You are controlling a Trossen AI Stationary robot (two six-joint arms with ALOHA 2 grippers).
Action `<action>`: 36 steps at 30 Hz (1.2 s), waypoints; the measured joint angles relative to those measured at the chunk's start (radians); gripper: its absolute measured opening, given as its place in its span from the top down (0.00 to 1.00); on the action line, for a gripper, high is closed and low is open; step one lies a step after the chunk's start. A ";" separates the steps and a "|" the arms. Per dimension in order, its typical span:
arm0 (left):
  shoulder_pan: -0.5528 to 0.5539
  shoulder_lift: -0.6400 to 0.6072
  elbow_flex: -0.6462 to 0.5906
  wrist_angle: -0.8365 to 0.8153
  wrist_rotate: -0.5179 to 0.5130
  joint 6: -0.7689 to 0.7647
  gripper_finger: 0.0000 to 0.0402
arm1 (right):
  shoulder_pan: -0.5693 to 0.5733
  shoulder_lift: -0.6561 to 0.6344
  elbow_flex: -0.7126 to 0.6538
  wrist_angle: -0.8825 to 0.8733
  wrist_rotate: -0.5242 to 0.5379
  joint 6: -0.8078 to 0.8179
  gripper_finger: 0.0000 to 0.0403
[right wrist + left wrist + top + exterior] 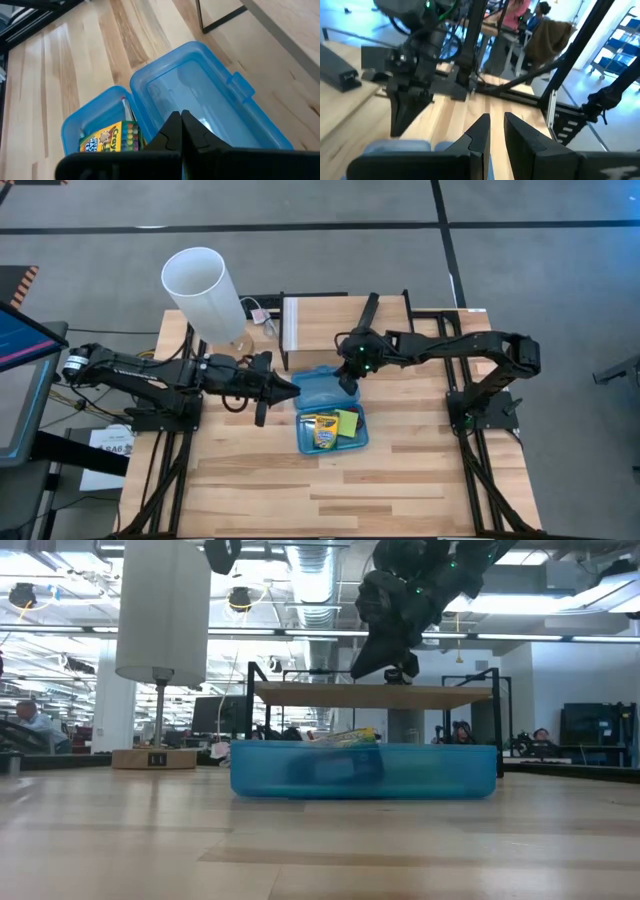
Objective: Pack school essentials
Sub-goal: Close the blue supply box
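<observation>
A clear blue box lies open on the table. Its base (pixel 332 442) holds the yellow-green crayon box (pixel 322 430), which also shows in the right wrist view (pixel 112 140), and a green sticky-note pad (pixel 348 422). Its lid (pixel 318 385) lies flat on the far side, hollow side up (pixel 200 105). My right gripper (pixel 348 383) is shut and empty, hanging well above the lid (pixel 388 668). My left gripper (pixel 293 390) points toward the table's right at the box's left side. Its fingers (pixel 495 127) stand a narrow gap apart and hold nothing.
A tall white cylinder (pixel 205 290) stands at the far left on a small base. A raised wooden shelf (pixel 345 320) at the far edge carries a slim black bar (pixel 367 310). People sit in the room beyond the table (pixel 30 720).
</observation>
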 joint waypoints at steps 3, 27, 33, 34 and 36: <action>0.000 0.000 0.000 0.008 -0.001 0.008 0.90 | 0.000 0.000 0.000 0.001 0.000 0.000 0.99; 0.000 0.000 0.000 0.013 -0.045 -0.039 0.90 | -0.009 0.001 0.000 0.004 0.000 0.000 0.87; -0.001 0.000 0.000 0.013 -0.033 -0.080 0.90 | -0.008 0.001 0.000 0.005 -0.001 0.000 0.87; -0.001 0.000 0.000 0.013 -0.028 -0.088 0.90 | -0.008 0.001 0.000 0.005 -0.002 0.000 0.87; -0.001 0.000 0.000 0.014 -0.012 -0.095 0.90 | -0.008 0.001 0.000 0.005 -0.002 0.000 0.87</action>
